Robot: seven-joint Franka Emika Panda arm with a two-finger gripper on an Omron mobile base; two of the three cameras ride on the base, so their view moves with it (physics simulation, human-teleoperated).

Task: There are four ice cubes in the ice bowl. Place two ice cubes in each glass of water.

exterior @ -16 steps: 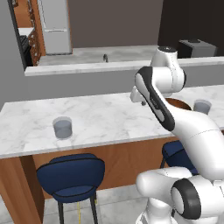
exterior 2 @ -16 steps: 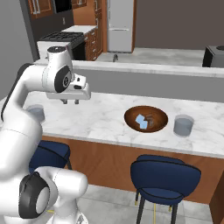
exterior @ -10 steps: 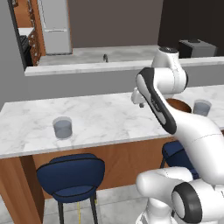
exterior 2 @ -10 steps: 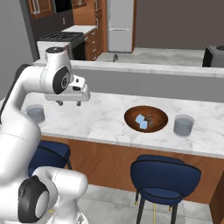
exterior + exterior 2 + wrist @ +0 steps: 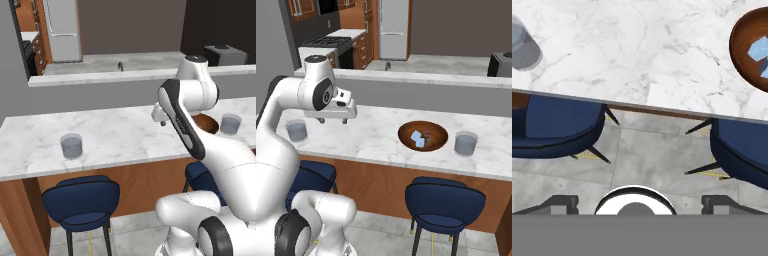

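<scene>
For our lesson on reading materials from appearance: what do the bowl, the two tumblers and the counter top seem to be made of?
Ice bowl: looks like wood, reddish-brown with a smooth sheen.
Left glass and right glass: probably glass or clear plastic, see-through with a bluish-grey tint.
Counter: looks like polished marble, white with grey veins.

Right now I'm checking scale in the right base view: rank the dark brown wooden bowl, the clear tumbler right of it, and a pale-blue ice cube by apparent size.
1. Dark brown wooden bowl, widest.
2. Clear tumbler, beside the bowl.
3. Pale-blue ice cube, smallest, inside the bowl.
</scene>
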